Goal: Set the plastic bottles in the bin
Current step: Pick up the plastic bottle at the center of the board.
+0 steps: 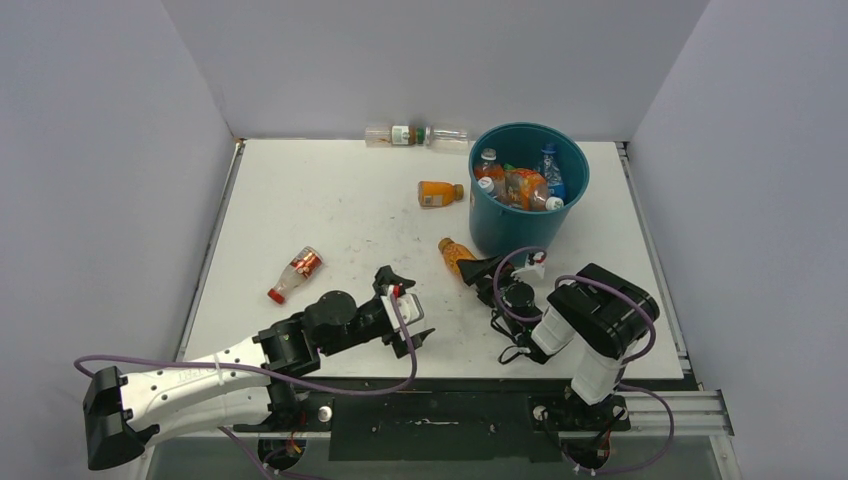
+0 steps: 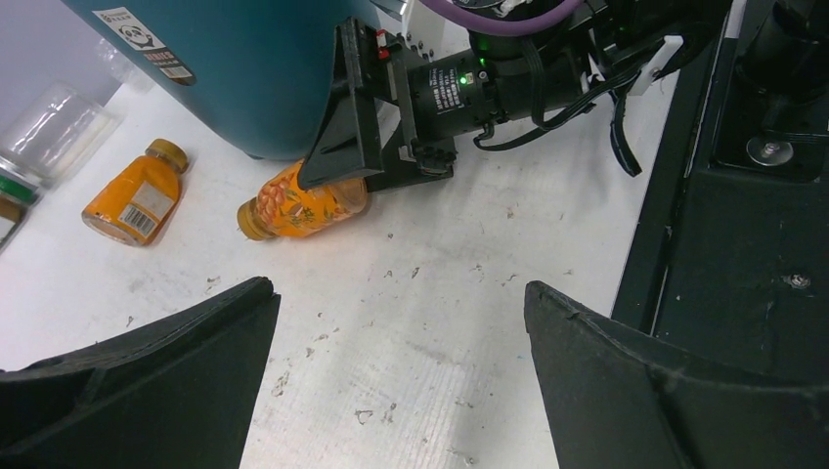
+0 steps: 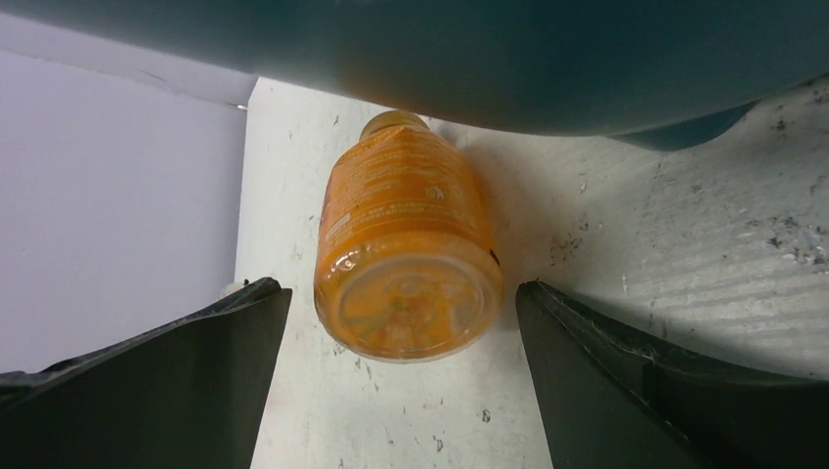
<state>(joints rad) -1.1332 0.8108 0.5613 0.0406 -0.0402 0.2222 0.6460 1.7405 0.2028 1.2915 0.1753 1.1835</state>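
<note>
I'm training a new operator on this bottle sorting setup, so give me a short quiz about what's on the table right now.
1. True or false: the left gripper holds a bottle.
2. What lies between the right gripper's open fingers? A) a green bottle B) the orange bottle C) nothing
3. Fill in: the bottle with the red label lies on the ___ side of the table.
Key: 1 false; 2 B; 3 left.

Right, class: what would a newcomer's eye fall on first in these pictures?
The teal bin at the table's back right, already holding several bottles. Just in front of it, an orange bottle lies on its side between the open fingers of the right pincer, ungripped. Other bottles lie scattered on the table's left and back.
</note>
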